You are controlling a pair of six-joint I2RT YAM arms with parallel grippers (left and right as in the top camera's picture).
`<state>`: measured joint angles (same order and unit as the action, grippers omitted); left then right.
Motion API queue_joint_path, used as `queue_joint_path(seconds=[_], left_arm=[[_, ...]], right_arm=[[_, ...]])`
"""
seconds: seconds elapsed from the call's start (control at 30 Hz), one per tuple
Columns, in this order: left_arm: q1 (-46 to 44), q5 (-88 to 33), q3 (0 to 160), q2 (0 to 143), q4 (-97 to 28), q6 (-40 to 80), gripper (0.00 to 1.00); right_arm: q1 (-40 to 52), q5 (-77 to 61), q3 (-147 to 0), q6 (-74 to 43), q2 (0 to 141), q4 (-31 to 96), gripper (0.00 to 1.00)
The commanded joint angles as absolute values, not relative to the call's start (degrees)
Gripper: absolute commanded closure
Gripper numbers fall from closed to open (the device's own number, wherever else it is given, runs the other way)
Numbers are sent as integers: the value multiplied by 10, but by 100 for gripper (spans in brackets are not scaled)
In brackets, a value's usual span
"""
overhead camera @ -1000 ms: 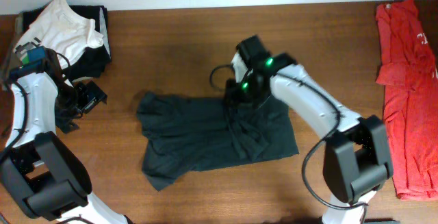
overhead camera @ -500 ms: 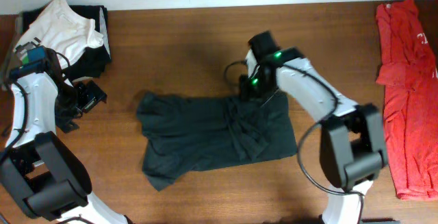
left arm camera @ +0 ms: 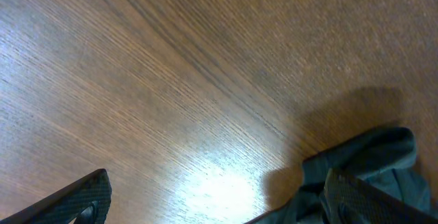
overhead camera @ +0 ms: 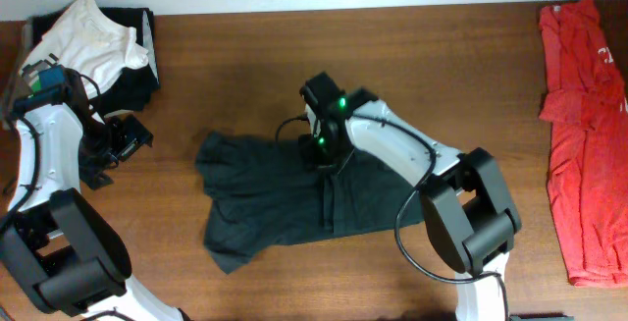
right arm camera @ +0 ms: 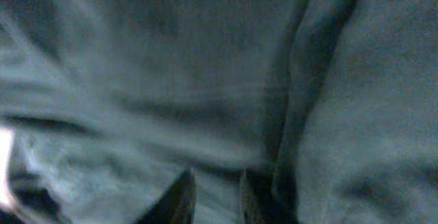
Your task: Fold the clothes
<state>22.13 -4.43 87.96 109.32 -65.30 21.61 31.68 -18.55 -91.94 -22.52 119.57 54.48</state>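
Observation:
The black T-shirt (overhead camera: 265,198) lies crumpled in the middle of the table, with no lettering showing. My right gripper (overhead camera: 322,152) is at its upper edge, part open over the fabric. In the right wrist view the dark cloth (right arm camera: 171,80) fills the frame and the two fingertips (right arm camera: 215,193) sit close together with cloth beneath them. My left gripper (overhead camera: 126,136) is open and empty over bare table, left of the shirt. In the left wrist view its fingers (left arm camera: 219,207) are wide apart and a shirt corner (left arm camera: 369,155) shows at the lower right. The red T-shirt (overhead camera: 584,115) lies along the right edge.
A pile of clothes, a white garment (overhead camera: 93,31) on top of black ones (overhead camera: 137,76), sits at the back left corner. The wooden table (overhead camera: 245,76) shows between the pile and the shirt. The back edge runs along a pale wall.
My right gripper has swung out to the right, then moved left and down over the shirt's upper edge. The left arm has not moved.

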Motion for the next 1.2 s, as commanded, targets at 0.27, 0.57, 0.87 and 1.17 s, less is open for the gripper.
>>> queue_joint_path(seconds=[0.27,0.57,0.87,1.17], left_arm=[[222,-45,881,1099,-653,209,1],[222,-45,881,1099,-654,209,1],[222,-45,881,1099,-652,209,1],[222,-46,881,1099,-654,209,1]], right_arm=[[231,-32,-1196,-182,1177,885,39],[256,-173,-921,-185,1177,697,74],[323,-242,-824,-223,1177,571,75],[264,-59,-1046,-238,1164,765,77]])
